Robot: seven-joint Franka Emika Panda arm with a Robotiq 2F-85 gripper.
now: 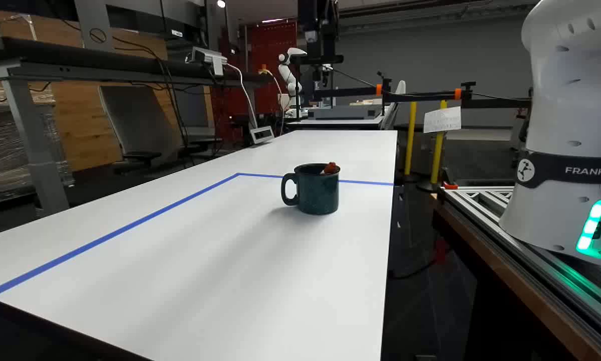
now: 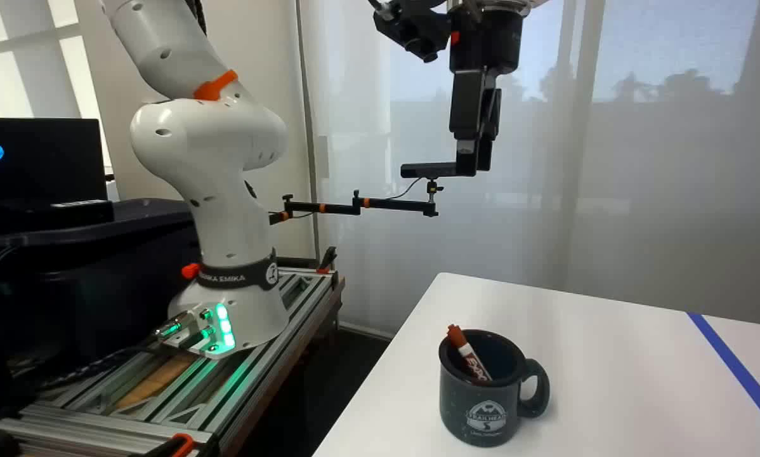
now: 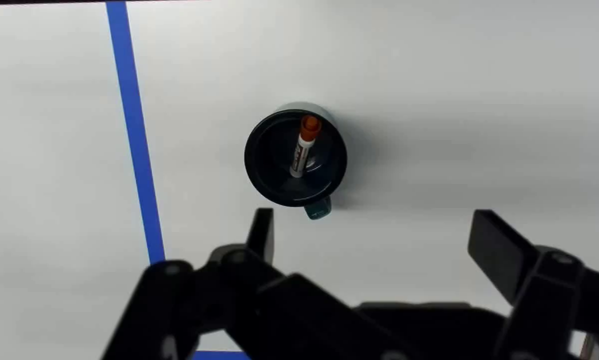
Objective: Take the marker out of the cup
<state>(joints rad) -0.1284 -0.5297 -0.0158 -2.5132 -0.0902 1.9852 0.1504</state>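
The cup (image 1: 318, 196) is a dark teal mug standing upright on the white table; it also shows in an exterior view (image 2: 481, 416) and the wrist view (image 3: 269, 167). The marker (image 2: 470, 355) has a white barrel and a red-orange cap. It leans inside the cup, cap up and sticking just past the rim; it also shows in the wrist view (image 3: 304, 145) and its cap in an exterior view (image 1: 330, 168). My gripper (image 2: 474, 164) is high above the cup, empty. In the wrist view the gripper (image 3: 369, 225) has its fingers wide apart, and the cup lies near the middle of the picture.
Blue tape (image 1: 130, 225) marks lines on the white table (image 1: 260, 281). The cup's handle (image 2: 535, 388) points away from the robot base (image 2: 234, 311). A camera on a jointed black bar (image 2: 389, 204) stands behind the gripper. White curtains hang beyond the table.
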